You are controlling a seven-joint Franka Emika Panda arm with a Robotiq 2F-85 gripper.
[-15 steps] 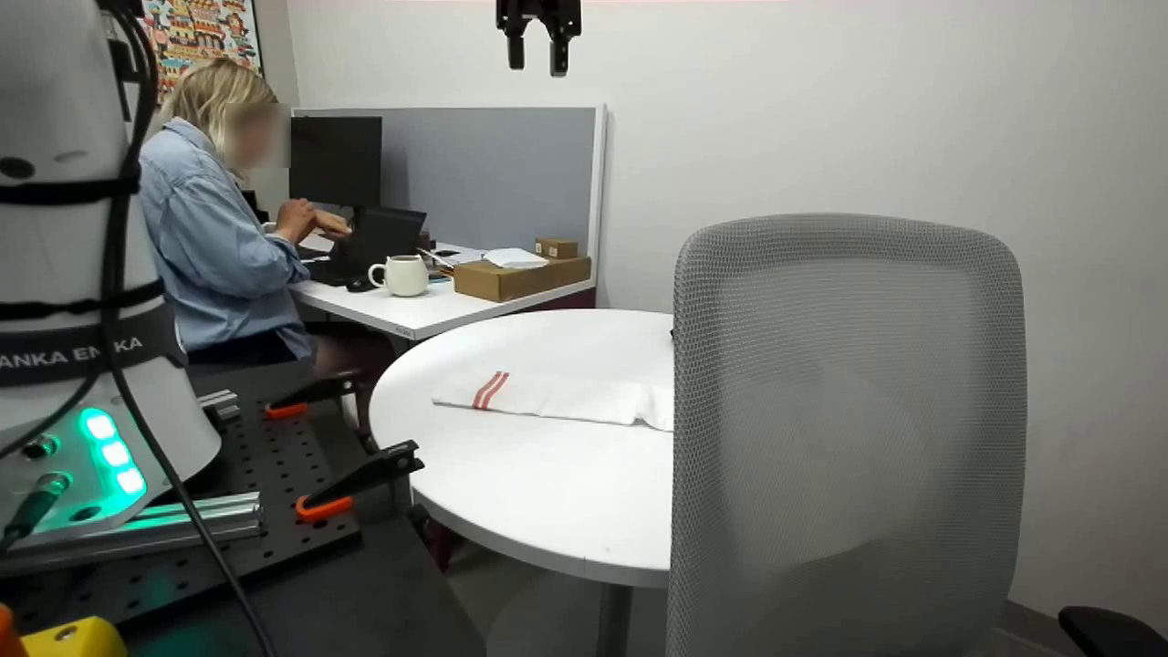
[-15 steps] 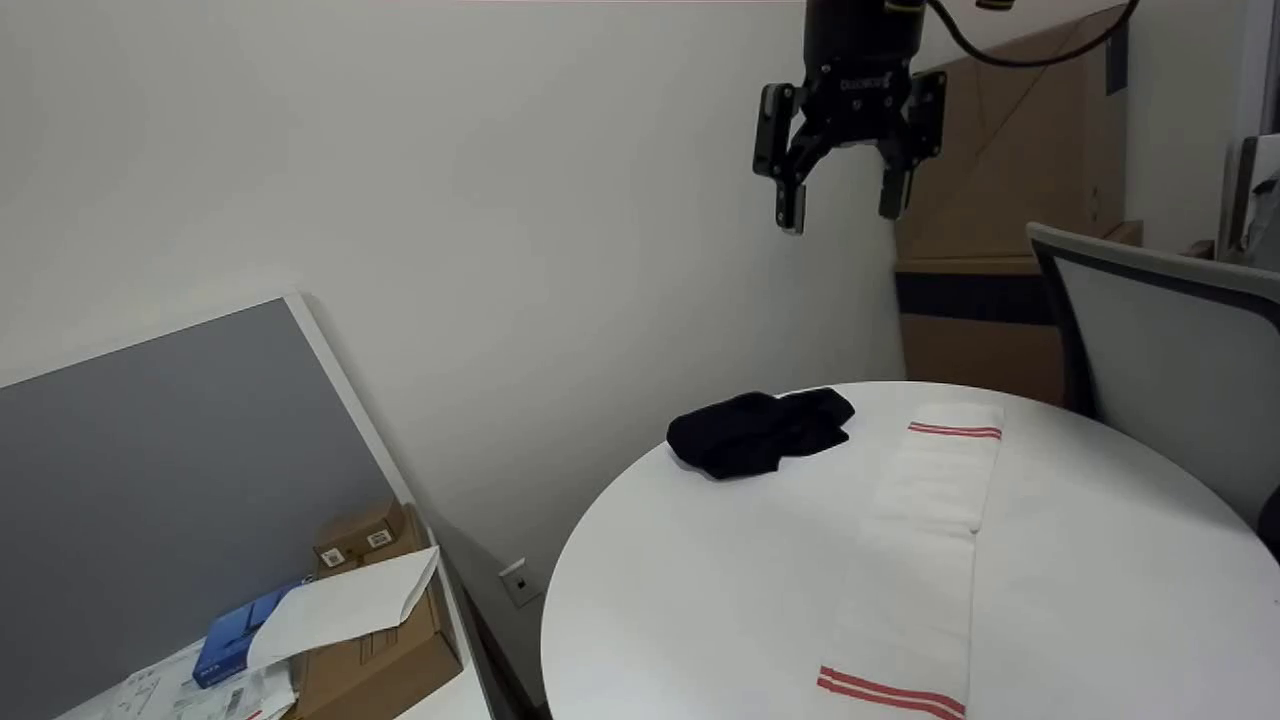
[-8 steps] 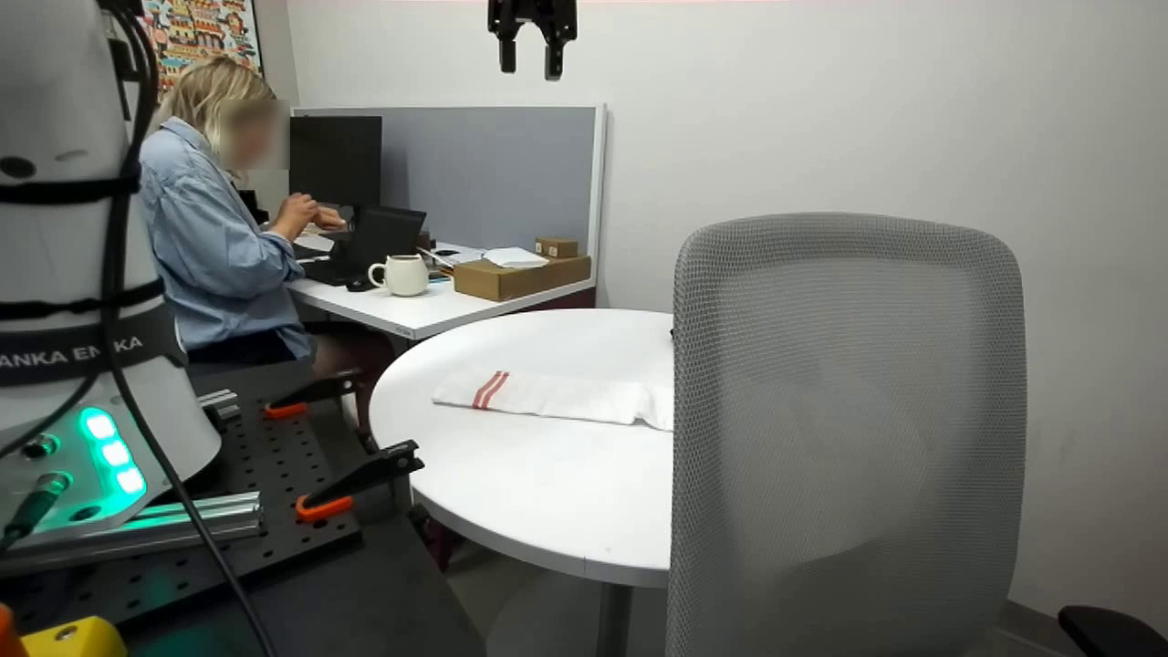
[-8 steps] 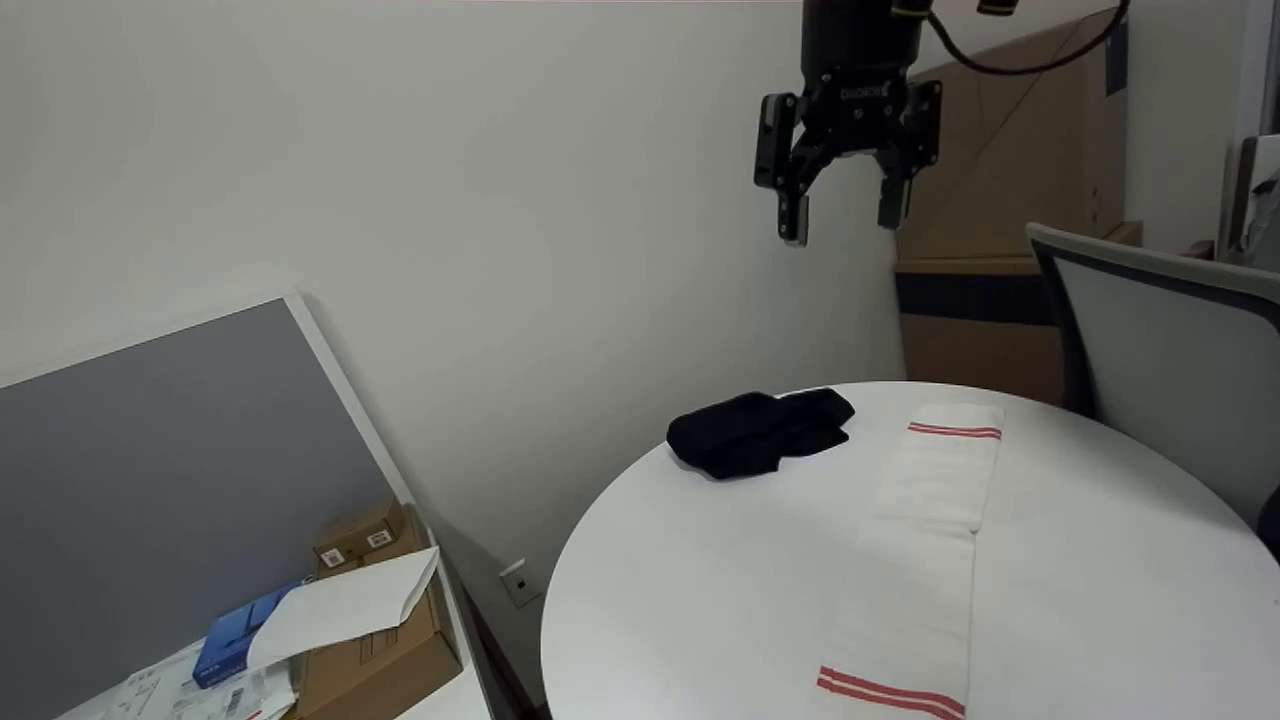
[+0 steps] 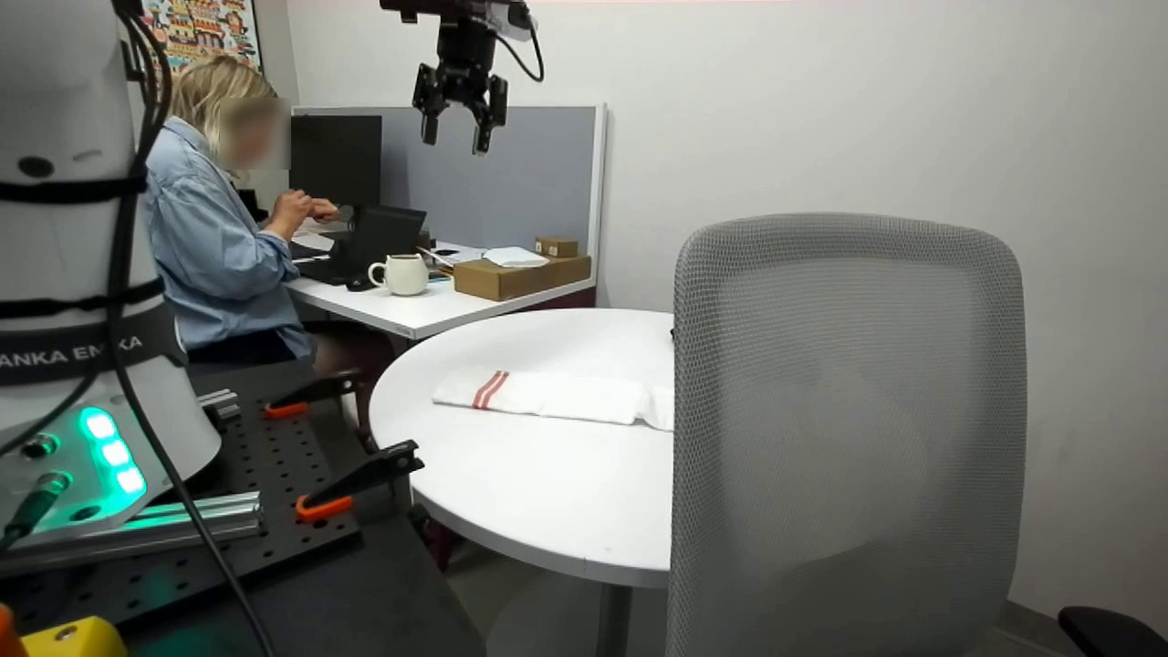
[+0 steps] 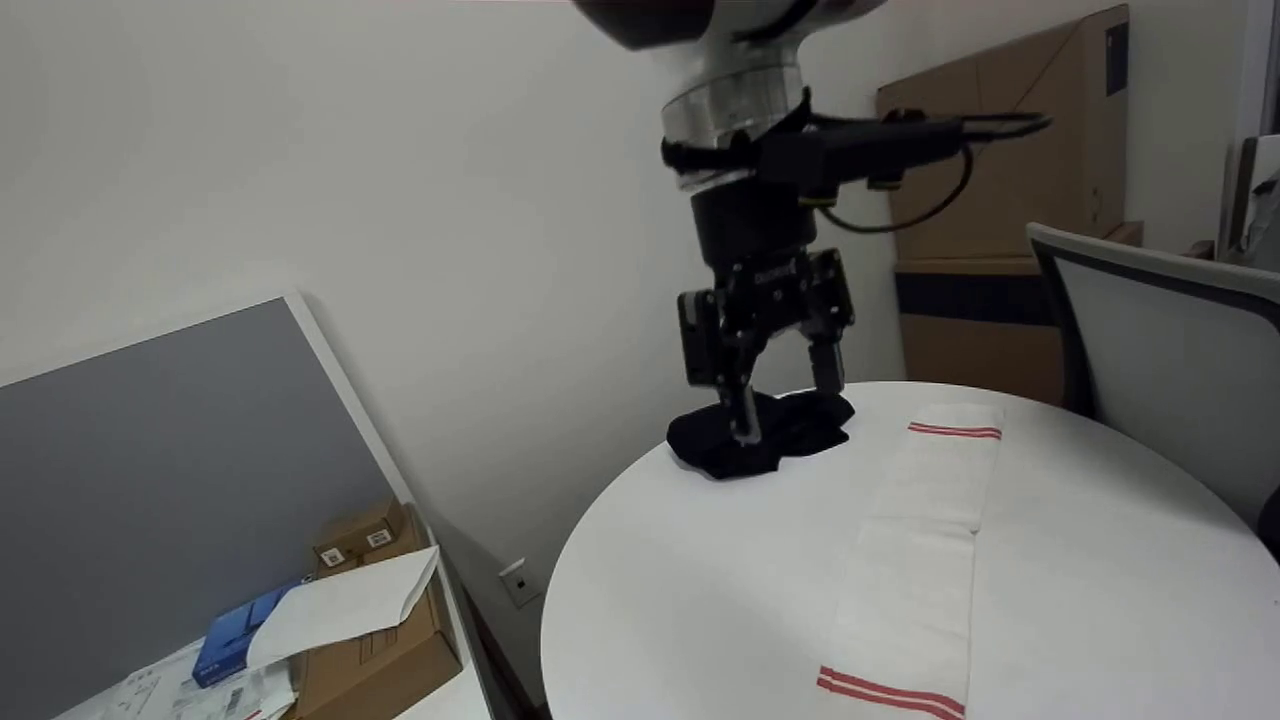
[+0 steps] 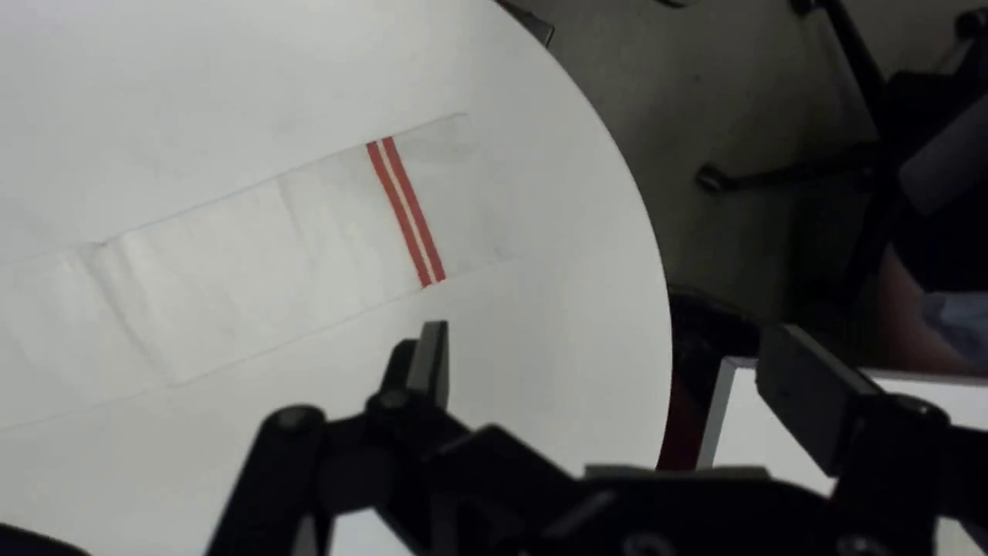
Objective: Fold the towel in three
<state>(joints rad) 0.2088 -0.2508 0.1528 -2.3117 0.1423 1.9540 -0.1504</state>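
The towel is a white cloth with red stripes near its ends. It lies flat as a long narrow strip on the round white table. A crease or step crosses its middle. In an exterior view the chair hides one end of the towel. The wrist view shows one striped end of the towel near the table edge. My gripper is open and empty, with its fingers wide apart. It hangs above the table, apart from the towel, and shows in both exterior views.
A dark cloth lies on the table, partly behind my gripper in that view. A grey mesh chair stands at the table. A desk with a mug, cardboard boxes and a seated person is close by.
My gripper has moved down and to the left in both exterior views, with more of the wrist now showing. It stays open. The towel has not moved.
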